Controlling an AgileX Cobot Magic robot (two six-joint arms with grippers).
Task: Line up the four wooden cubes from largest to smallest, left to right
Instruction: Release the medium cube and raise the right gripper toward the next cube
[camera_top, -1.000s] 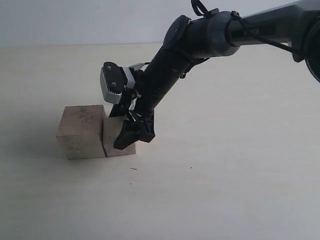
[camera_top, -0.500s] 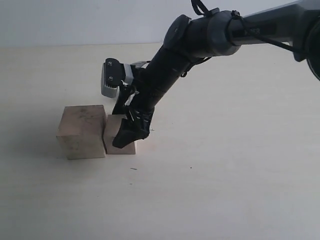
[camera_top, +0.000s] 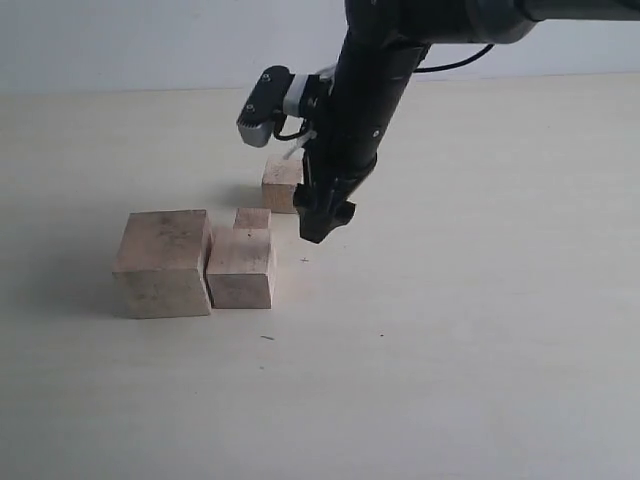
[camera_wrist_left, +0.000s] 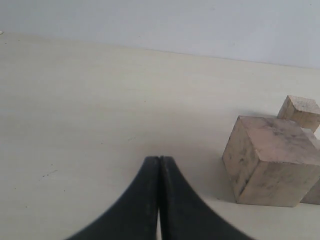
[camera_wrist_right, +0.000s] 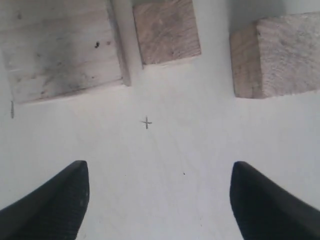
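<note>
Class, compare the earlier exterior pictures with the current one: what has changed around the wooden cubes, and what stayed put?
The right gripper let go of the second-largest cube and lifted up and away from it, fingers open. That cube and the largest cube stayed side by side.

Lab-like test setup: bare pale tabletop (camera_top: 480, 350), plain white wall (camera_top: 150, 40).

The largest pale tan wooden cube (camera_top: 160, 262) is unpainted and matt, with visible grain and grey smudges. The pale cream tabletop (camera_top: 450, 350) is smooth and matt. The black fingers (camera_wrist_right: 55, 200) of the right gripper (camera_wrist_right: 159, 167) are finely stippled, matt.
</note>
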